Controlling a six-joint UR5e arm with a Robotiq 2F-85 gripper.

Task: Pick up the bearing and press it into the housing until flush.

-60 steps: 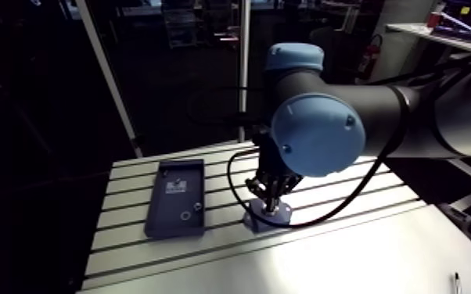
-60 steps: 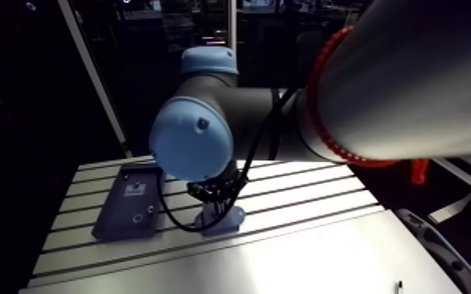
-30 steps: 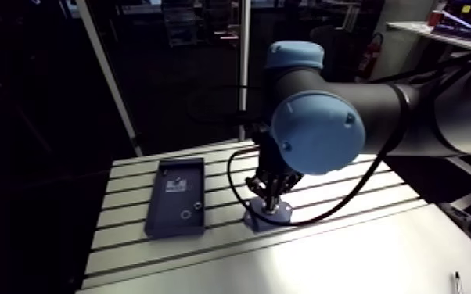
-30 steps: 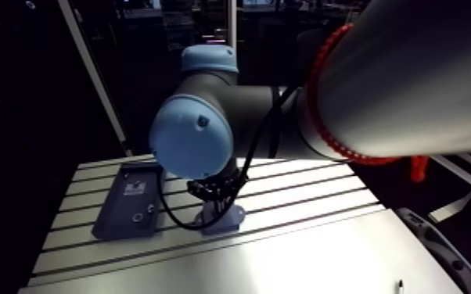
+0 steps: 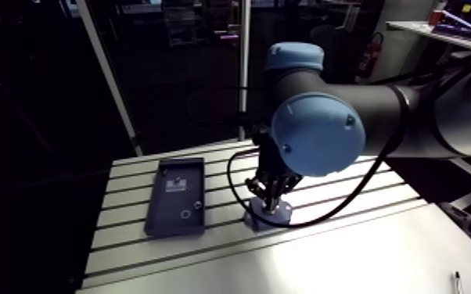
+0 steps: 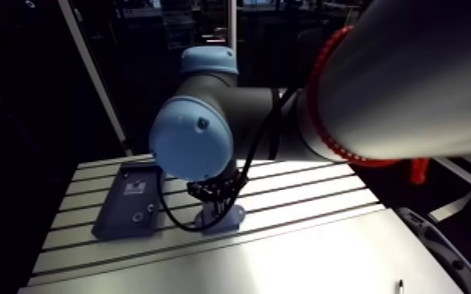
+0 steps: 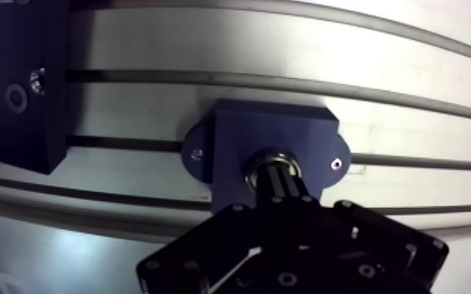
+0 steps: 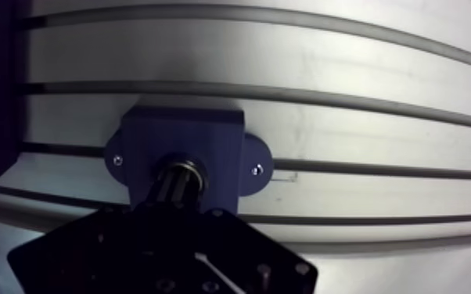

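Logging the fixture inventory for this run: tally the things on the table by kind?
Housing: 1
Bearing: 1
Tray: 1
Flange screws on the housing: 2
Ring on the tray: 1
Small fastener on the tray: 1
Total: 7

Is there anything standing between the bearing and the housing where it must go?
Nothing visible does. The bearing already sits in the bore of the housing, with the gripper directly on it, jaws closed. The dark tray lies apart, beside the housing.
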